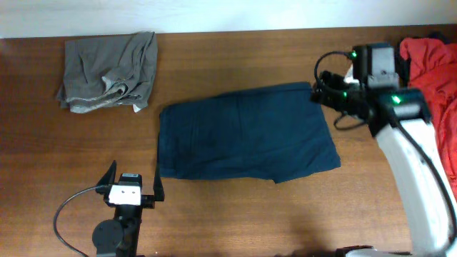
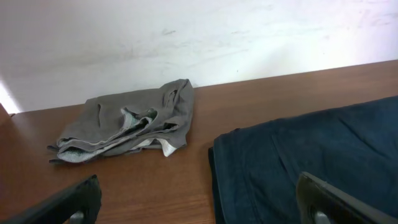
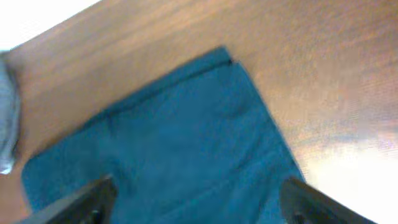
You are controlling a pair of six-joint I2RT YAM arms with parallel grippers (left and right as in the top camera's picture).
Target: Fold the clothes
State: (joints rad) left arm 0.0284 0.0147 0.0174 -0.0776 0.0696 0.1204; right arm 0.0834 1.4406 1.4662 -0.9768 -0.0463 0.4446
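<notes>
table point(image 1: 235, 53) | left fingers point(image 2: 68, 202) wide, empty — arm low near navy garment point(image 1: 243, 132) | right fingers point(image 3: 81, 199) wide, empty, over it

Overhead cam: straight down on blue cloth point(image 1: 246, 135). L wrist: low, close by it, facing wall point(image 2: 186, 37). R wrist: above it. Shared: blue cloth.

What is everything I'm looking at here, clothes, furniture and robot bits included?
navy garment: one, dark navy blue, spread flat mid-table
olive-grey garment: one, olive-grey, crumpled, far left of the table
red garment: one, bright red, far right edge, partly behind the right arm
table: one, brown wood, under all the clothes
wall: one, white, behind the table
left gripper: one, black, open and empty, near the navy garment's left end
right gripper: one, black, open and empty, over the navy garment's right end
</notes>
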